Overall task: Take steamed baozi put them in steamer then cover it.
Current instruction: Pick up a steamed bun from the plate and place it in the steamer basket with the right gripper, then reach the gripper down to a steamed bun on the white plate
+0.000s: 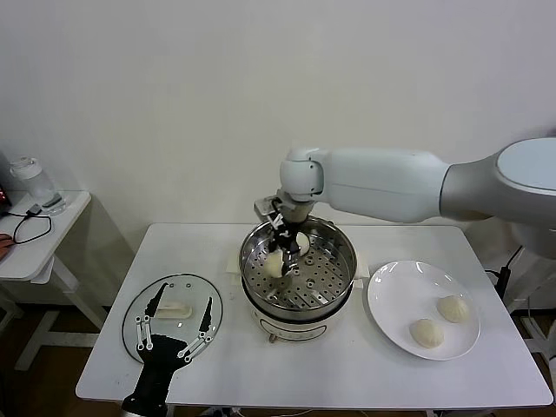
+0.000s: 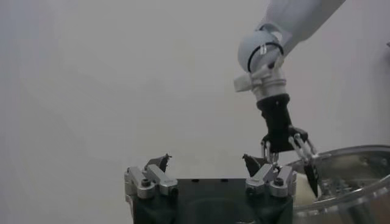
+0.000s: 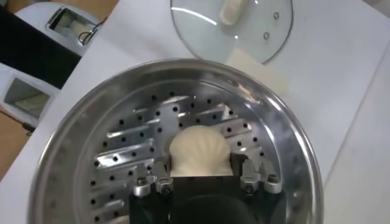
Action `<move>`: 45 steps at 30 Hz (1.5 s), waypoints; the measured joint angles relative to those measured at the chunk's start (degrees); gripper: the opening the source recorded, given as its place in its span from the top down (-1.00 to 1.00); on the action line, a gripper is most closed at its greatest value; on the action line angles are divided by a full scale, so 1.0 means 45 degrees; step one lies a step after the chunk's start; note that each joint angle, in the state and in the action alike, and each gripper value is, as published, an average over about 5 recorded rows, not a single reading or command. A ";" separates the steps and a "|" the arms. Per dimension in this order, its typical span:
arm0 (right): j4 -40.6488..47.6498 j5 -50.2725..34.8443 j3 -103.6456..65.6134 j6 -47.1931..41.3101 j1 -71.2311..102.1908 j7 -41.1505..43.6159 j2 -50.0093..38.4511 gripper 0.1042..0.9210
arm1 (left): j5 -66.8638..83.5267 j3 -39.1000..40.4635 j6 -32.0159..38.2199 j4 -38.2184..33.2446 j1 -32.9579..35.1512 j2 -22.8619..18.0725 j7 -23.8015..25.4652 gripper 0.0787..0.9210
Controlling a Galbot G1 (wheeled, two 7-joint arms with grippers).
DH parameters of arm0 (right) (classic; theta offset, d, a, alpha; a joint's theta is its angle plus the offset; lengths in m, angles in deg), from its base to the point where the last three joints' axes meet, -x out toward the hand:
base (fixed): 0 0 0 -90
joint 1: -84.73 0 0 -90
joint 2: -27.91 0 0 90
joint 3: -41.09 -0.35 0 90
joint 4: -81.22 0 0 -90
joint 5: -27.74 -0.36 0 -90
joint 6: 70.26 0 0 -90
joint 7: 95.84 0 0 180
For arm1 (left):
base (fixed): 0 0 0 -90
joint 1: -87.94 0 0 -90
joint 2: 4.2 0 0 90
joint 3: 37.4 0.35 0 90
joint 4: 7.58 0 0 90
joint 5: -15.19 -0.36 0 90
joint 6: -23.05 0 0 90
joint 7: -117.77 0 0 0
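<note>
The steel steamer [image 1: 334,261] stands on its white pot base at the table's middle. My right gripper [image 1: 287,252] is inside it, shut on a cream baozi [image 1: 274,263] just above the perforated floor. In the right wrist view the baozi [image 3: 200,151] sits between the fingers of that gripper [image 3: 201,167], over the steamer [image 3: 91,140]. A second baozi [image 1: 302,241] lies in the steamer beside the gripper. Two baozi [image 1: 453,307] [image 1: 426,332] lie on the white plate. The glass cover [image 1: 187,288] lies flat at the front left, under my open, empty left gripper [image 1: 178,326].
The white plate [image 1: 391,295] sits right of the steamer. A side table [image 1: 52,234] with a bottle [image 1: 35,182] and cable stands off the left edge. The left wrist view shows the left gripper [image 2: 207,167], the right arm's gripper [image 2: 280,137] and the steamer rim [image 2: 353,176].
</note>
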 measured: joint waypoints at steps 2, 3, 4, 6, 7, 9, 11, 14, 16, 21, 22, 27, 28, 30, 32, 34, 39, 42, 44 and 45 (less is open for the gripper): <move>0.0054 0.0016 -0.0001 -0.0025 0.0112 -0.0112 0.0091 -0.37 | 0.0000 -0.0014 0.0007 0.0007 0.0001 0.0003 -0.0003 -0.77; 0.0080 0.0023 -0.0002 -0.0037 0.0163 -0.0169 0.0136 -0.38 | 0.0000 -0.0020 0.0010 0.0013 0.0002 0.0005 -0.0005 -0.77; 0.0105 0.0030 -0.0002 -0.0047 0.0209 -0.0226 0.0177 -0.40 | 0.0000 -0.0025 0.0012 0.0019 0.0002 0.0007 -0.0008 -0.77; 0.0145 0.0040 -0.0007 -0.0065 0.0300 -0.0350 0.0235 -0.43 | 0.0000 -0.0024 0.0012 0.0027 0.0002 0.0005 -0.0012 -0.77; 0.0159 0.0044 -0.0013 -0.0071 0.0348 -0.0414 0.0252 -0.45 | 0.0000 -0.0022 0.0011 0.0029 0.0004 0.0002 -0.0014 -0.77; 0.0166 0.0060 -0.0031 -0.0078 0.0418 -0.0524 0.0256 -0.47 | 0.0000 -0.0008 0.0005 0.0029 0.0009 -0.0009 -0.0016 -0.77; 0.0135 0.0080 -0.0056 -0.0086 0.0449 -0.0606 0.0231 -0.52 | 0.0000 0.0008 -0.0002 0.0028 0.0013 -0.0019 -0.0017 -0.77; 0.0028 0.0122 -0.0125 -0.0098 0.0438 -0.0674 0.0133 -0.67 | -0.0002 0.0020 -0.0012 0.0025 0.0015 -0.0023 -0.0017 -0.77; -0.0091 0.0151 -0.0207 -0.0103 0.0394 -0.0687 0.0007 -0.73 | -0.0007 0.0019 -0.0016 0.0021 0.0027 -0.0022 -0.0016 -0.77; -0.0637 0.0243 -0.0582 -0.0080 0.0132 -0.0550 -0.0669 -0.76 | -0.0027 0.0010 -0.0018 0.0010 0.0075 -0.0020 -0.0012 -0.77; -0.0783 0.0292 -0.0693 -0.0052 0.0059 -0.0462 -0.0879 -0.76 | -0.0033 0.0013 -0.0018 0.0005 0.0082 -0.0020 -0.0009 -0.77; -0.1337 0.0764 -0.1358 0.0260 -0.0359 0.0337 -0.2246 -0.76 | -0.0054 0.0056 -0.0021 -0.0027 0.0086 -0.0002 0.0005 -0.77; -0.1390 0.0891 -0.1491 0.0361 -0.0452 0.0553 -0.2580 -0.76 | -0.0061 0.0070 -0.0023 -0.0028 0.0079 0.0005 0.0006 -0.77; -0.1439 0.1179 -0.1720 0.0602 -0.0622 0.1021 -0.3304 -0.76 | -0.0076 0.0103 -0.0029 -0.0028 0.0071 0.0018 0.0009 -0.77; -0.1435 0.1499 -0.1884 0.0867 -0.0730 0.1498 -0.4054 -0.76 | -0.0088 0.0126 -0.0032 -0.0030 0.0077 0.0034 0.0011 -0.77; -0.1406 0.1849 -0.1999 0.1131 -0.0767 0.1955 -0.4811 -0.76 | -0.0096 0.0140 -0.0028 -0.0031 0.0087 0.0053 0.0013 -0.77; -0.1331 0.2850 -0.2251 0.1759 -0.0478 0.2825 -0.6671 -0.76 | -0.0131 0.0216 -0.0016 -0.0024 0.0064 0.0071 0.0020 -0.77; -0.1288 0.3457 -0.2481 0.2091 0.0056 0.3092 -0.7668 -0.76 | -0.0156 0.0267 -0.0023 -0.0020 0.0050 0.0063 0.0023 -0.77; -0.1266 0.3841 -0.2689 0.2281 0.0539 0.3197 -0.8227 -0.76 | -0.0177 0.0282 -0.0032 -0.0011 0.0055 0.0063 0.0025 -0.77; -0.1258 0.4033 -0.2813 0.2373 0.0813 0.3231 -0.8471 -0.76 | -0.0186 0.0283 -0.0036 -0.0005 0.0065 0.0062 0.0025 -0.77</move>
